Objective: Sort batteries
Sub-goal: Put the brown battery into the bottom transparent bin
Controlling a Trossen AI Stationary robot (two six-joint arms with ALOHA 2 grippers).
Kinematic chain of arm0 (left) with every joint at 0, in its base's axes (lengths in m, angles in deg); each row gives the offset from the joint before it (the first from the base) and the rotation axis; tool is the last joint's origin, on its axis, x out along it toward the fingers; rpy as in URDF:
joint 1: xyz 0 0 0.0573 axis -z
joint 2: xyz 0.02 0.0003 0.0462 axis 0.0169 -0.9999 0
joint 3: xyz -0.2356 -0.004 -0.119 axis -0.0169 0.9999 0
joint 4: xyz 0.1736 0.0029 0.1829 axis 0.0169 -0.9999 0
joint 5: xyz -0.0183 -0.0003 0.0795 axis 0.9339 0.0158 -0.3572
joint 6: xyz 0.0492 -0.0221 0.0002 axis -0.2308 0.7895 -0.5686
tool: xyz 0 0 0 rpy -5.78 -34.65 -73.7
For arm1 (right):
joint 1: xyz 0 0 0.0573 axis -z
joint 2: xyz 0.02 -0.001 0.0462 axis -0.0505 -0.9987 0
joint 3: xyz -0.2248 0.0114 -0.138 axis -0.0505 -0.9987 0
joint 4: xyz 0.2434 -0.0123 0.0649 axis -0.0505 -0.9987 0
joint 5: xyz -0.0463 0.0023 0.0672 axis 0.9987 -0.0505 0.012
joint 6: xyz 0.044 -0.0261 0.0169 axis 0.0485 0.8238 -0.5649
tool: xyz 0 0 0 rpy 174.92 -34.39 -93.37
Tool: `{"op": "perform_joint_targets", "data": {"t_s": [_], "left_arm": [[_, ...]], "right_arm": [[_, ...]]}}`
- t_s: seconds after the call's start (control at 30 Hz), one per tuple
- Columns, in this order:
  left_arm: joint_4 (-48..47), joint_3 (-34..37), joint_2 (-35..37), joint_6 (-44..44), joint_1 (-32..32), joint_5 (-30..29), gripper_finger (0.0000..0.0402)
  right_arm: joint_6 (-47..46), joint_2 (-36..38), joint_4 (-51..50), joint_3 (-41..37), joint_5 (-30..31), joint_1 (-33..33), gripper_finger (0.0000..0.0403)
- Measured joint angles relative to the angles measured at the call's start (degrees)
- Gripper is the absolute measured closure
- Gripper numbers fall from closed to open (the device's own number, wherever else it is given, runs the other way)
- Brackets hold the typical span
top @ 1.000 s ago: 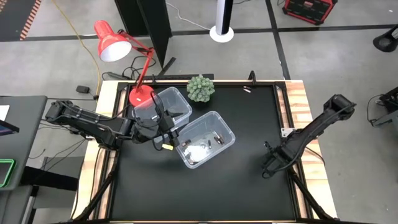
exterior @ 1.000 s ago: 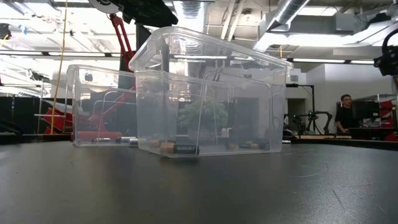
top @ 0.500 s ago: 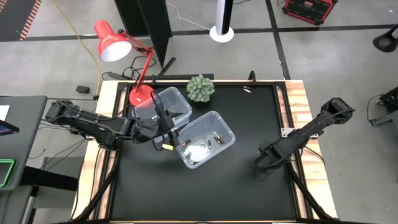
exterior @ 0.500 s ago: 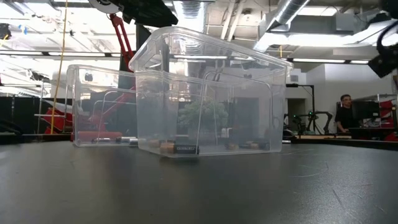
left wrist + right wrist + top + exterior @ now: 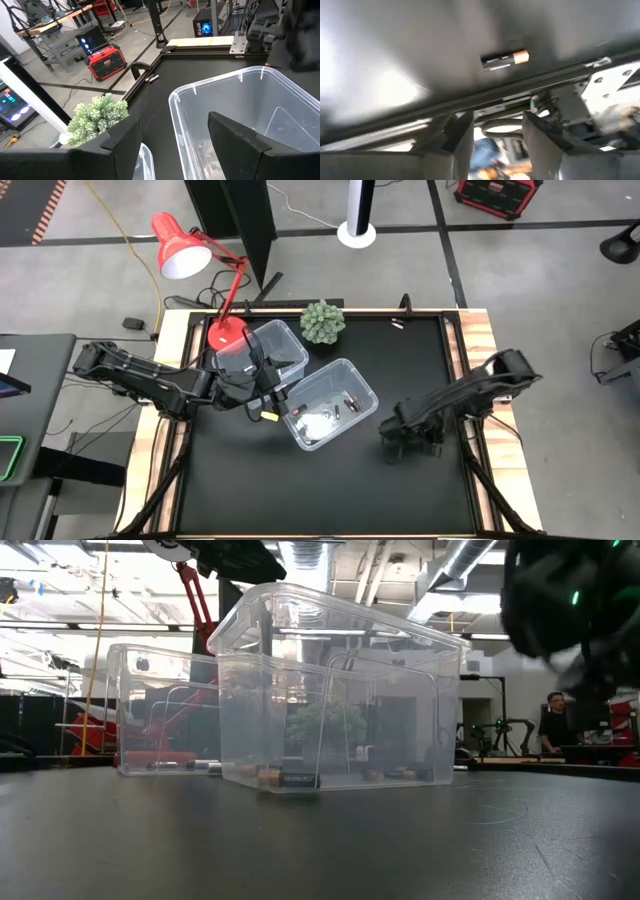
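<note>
Right arm swung in leftward over the desk [image 5: 250, 500].
High view: right end effector [image 5: 400, 442] now near bin [image 5: 330, 402] of batteries [image 5: 340, 409]. Low view: looms large. Right wrist: fingers spread, empty, one loose battery [image 5: 504, 59] ahead. Left end effector [image 5: 175, 135] spread over bin.

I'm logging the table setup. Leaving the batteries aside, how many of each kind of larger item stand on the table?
Clear bins: 2
Plant: 1
Red lamp: 1
Total: 4
</note>
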State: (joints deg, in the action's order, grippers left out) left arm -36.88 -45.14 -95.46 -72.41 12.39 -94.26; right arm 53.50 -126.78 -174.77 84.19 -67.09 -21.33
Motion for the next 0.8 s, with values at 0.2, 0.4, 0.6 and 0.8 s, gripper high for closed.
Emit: {"op": "perform_joint_targets", "data": {"t_s": [0.2, 0.4, 0.6, 0.8], "left_arm": [[-0.1, 0.0, 0.0, 0.0, 0.0, 0.0, 0.0182], [-1.0, 0.0, 0.0, 0.0, 0.0, 0.0, 0.0182], [-1.3, 0.0, 0.0, -0.4, 0.0, 0.0, 0.0182], [-1.3, 0.0, 0.0, -0.3, 0.0, 0.0, 0.0182]], "right_arm": [[7.1, -9.0, -0.4, 0.0, 0.8, 0.6, 0.0155], [8.7, -14.4, 1.0, 0.0, 1.1, 0.6, 0.0111], [9.8, -16.9, 3.2, 0.0, 1.1, 0.7, 0.0099], [10.1, -18.4, 4.8, 0.1, 1.1, 1.0, 0.0099]]}}
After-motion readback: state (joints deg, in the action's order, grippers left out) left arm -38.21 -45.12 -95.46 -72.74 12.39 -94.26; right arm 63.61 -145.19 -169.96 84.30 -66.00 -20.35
